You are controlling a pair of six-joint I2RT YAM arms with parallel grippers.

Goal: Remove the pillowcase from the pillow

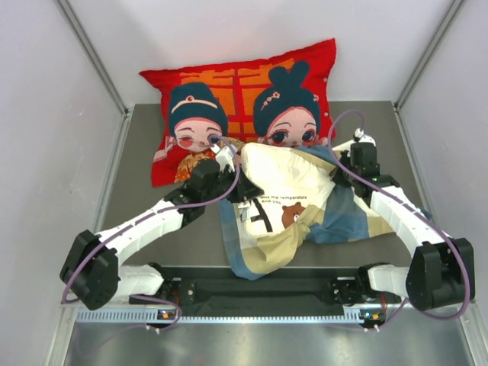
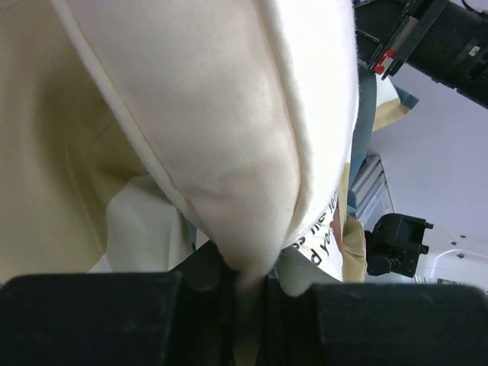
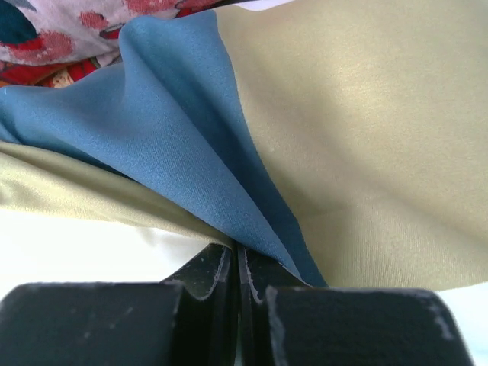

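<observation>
**Two arms tugging a pillow halfway out of its checked cover**

On the grey worktop (image 1: 145,198), the cream-white pillow (image 1: 286,171) is lying just ahead of the two arms. The pillowcase's bear print and dark lettering are showing, while the pillow's far edge is resting against the red cartoon-figure cushion (image 1: 236,80) at the back. The pillowcase (image 1: 343,217), in blocks of blue, tan and cream, is bunching around the pillow's near and right sides and trailing toward the front rail.

The left fingers (image 2: 99,320) are pinching a plump white corner of the pillow on its left side. In the left wrist view, the cloth is folding down into the narrow gap between them. The right fingers (image 3: 99,328) are pressing together on a ridge of blue pillowcase fabric at the far right, beside a tan panel. No gap is showing between them except the cloth itself.

The job is looking roughly half done. The opening is sitting well down the pillow and much of the plain pillow is lying bare, but the near end and right flank are tucked inside the cover.

With each arm gripping a different piece, the remaining work is likely a matter of drawing the two apart until the last of the pillow is sliding free. The loose fabric could be catching on the pillow's far corner.
</observation>
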